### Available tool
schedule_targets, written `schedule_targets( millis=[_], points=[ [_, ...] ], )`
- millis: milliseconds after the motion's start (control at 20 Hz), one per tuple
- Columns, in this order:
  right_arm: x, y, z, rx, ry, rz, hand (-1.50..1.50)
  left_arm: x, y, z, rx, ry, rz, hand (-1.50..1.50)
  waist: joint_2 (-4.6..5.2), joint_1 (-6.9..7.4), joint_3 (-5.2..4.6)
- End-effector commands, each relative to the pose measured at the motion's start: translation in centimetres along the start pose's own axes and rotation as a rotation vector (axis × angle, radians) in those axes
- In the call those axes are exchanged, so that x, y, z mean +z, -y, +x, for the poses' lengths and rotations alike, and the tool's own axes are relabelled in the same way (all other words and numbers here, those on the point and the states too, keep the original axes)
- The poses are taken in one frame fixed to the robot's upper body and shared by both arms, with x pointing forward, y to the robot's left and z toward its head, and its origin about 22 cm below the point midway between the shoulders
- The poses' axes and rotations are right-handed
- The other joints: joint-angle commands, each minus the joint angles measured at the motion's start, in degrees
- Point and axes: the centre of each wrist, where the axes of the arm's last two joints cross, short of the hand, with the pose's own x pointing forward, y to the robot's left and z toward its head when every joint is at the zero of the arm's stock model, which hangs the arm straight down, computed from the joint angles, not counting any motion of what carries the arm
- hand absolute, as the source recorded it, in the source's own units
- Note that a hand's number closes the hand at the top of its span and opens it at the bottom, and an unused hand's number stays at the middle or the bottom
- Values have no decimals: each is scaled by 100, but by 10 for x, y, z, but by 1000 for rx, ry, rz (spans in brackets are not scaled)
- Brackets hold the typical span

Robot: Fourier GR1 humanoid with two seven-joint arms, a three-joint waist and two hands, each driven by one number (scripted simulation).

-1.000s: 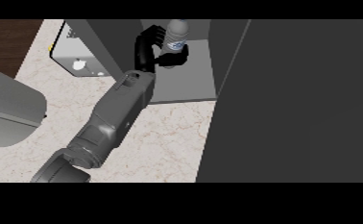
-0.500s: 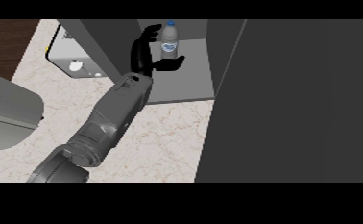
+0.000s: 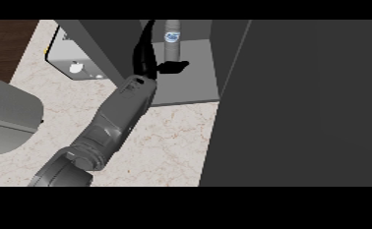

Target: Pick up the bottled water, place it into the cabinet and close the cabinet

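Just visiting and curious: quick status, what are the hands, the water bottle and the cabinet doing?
Left hand open, fingers straight beside the water bottle. Bottle upright inside the cabinet. Cabinet door open. Right hand out of view.

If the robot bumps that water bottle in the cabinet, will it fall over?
Probably, yes. The water bottle stands upright, tall and narrow, so a sideways nudge could tip it. It looks round, so once down it would likely roll. The left robot hand is open right beside it, so a careless pull-back is the main risk.

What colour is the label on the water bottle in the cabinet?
Blue and white, on a grey-clear bottle; it shows in the head view.
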Motion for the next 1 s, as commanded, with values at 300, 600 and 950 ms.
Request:
schedule_targets(
  millis=[300,600,950],
  points=[
    [6,3,18,-2,26,1,-150,-4,1,13,221,126,-61,-150,-22,67,-10],
    [13,-5,8,-14,1,22,-150,-1,-3,7,461,197,-143,150,-86,91,-2],
    [1,-5,15,-26,19,-26,-150,-8,-2,28,654,215,-300,150,-153,300,-5]
  ],
)
